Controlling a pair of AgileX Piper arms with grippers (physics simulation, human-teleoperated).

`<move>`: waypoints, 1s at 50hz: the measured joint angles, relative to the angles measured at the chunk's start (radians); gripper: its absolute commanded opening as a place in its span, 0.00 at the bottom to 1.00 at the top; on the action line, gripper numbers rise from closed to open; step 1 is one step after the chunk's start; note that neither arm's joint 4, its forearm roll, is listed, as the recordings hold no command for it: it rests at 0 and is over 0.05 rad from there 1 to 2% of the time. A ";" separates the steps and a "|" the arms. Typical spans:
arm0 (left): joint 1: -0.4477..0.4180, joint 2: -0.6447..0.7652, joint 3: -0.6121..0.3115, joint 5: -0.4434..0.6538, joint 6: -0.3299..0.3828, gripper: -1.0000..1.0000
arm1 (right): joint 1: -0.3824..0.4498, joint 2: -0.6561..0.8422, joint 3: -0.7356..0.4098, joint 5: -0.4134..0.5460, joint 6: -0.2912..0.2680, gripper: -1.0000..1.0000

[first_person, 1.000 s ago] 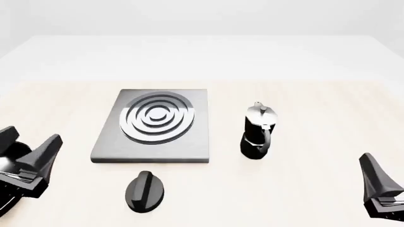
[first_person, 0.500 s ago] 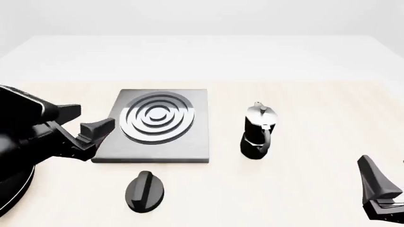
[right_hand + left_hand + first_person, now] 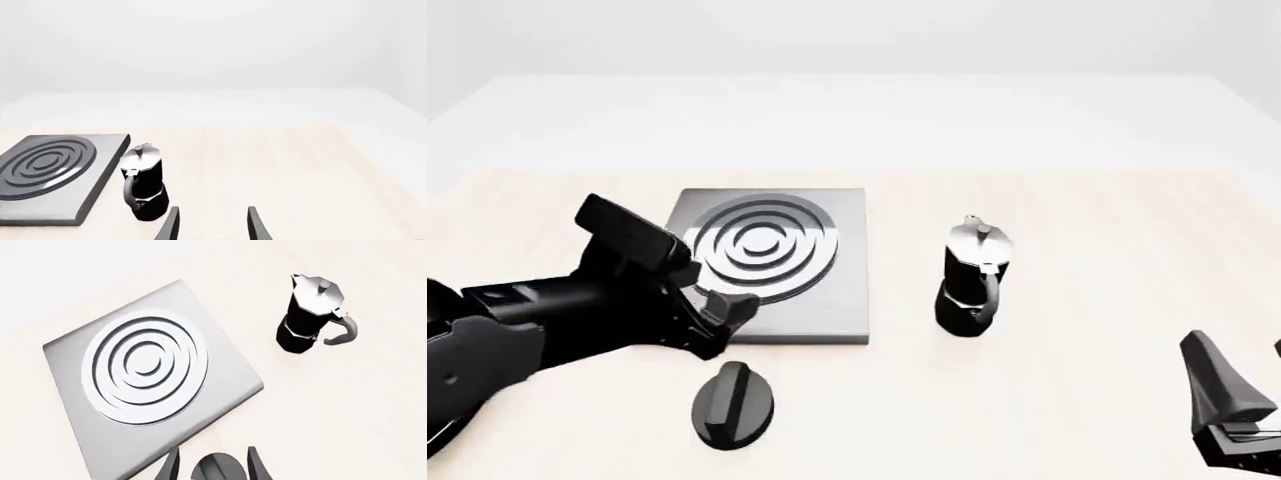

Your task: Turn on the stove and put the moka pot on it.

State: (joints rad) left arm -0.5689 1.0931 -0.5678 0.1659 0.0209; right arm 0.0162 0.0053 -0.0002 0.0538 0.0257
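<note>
The stove [image 3: 843, 300] is a flat grey plate with a ringed burner [image 3: 758, 248], left of centre. Its black oval knob [image 3: 733, 402] lies on the table just in front of it. The moka pot [image 3: 972, 275] stands upright to the right of the stove, handle toward me. My left gripper [image 3: 723, 322] is open and hovers over the plate's front edge, just above and behind the knob. In the left wrist view the knob [image 3: 217, 471] shows between the open fingers [image 3: 256, 466], with the stove [image 3: 220, 400] and pot [image 3: 310, 315] beyond. My right gripper [image 3: 1244, 365] is open and empty at the near right.
The right wrist view shows the pot [image 3: 142, 182] and the stove [image 3: 100, 195] ahead of the open right gripper [image 3: 212, 210]. Bare light wood tabletop [image 3: 1121, 240] lies right of the pot. The table's far edge runs along the back.
My left arm has swung in from the near left to the right, and now reaches over the stove's front edge above the knob. The right gripper, pot and knob have stayed put.
</note>
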 measured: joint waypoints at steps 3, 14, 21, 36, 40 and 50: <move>-0.027 0.031 -0.013 -0.003 -0.012 1.00 | -0.001 -0.001 0.000 0.003 0.003 1.00; -0.134 0.143 -0.063 -0.019 -0.062 1.00 | -0.006 -0.003 0.000 0.009 0.013 1.00; -0.188 0.195 -0.085 -0.028 -0.099 1.00 | -0.009 -0.004 0.000 0.013 0.017 1.00; -0.243 0.285 -0.092 -0.062 -0.213 1.00 | -0.012 -0.004 0.000 0.019 0.019 1.00; -0.251 0.306 -0.085 -0.076 -0.241 1.00 | -0.013 -0.004 0.000 0.021 0.019 1.00; -0.254 0.345 -0.059 -0.111 -0.294 1.00 | -0.016 -0.005 0.000 0.023 0.019 1.00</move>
State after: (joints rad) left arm -0.8233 1.4379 -0.6265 0.0551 -0.2729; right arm 0.0004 0.0006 0.0000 0.0771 0.0447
